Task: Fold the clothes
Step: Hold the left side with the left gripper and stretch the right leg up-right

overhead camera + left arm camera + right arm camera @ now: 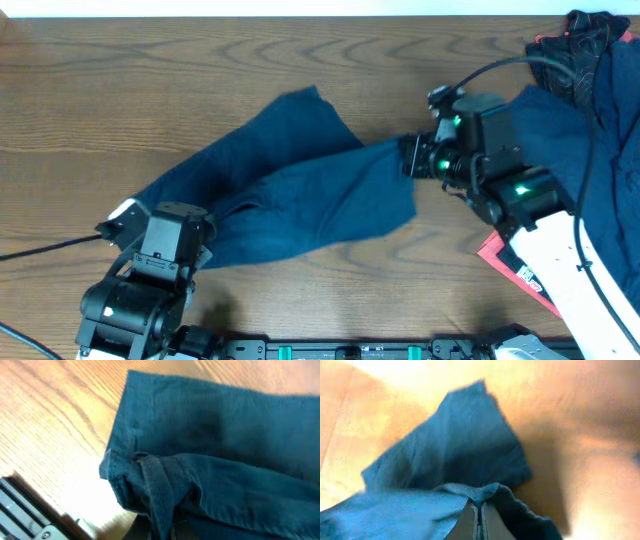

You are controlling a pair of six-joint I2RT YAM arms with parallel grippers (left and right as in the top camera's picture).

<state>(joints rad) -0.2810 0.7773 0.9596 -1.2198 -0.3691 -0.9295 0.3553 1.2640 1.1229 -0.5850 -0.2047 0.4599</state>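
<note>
A pair of dark navy shorts (300, 185) is held up over the middle of the wooden table, one leg pointing to the back. My left gripper (190, 240) is shut on the shorts' waistband end (155, 485) at the lower left. My right gripper (412, 158) is shut on the hem of the other leg (485, 492) at the right and pinches a fold of cloth between its fingers (480, 510). More dark navy clothes (600, 130) are piled at the right edge.
A red-and-white flat object (510, 262) lies under the right arm at the lower right. Black cables (560, 75) run over the pile of clothes. A black rail (330, 350) runs along the table's front edge.
</note>
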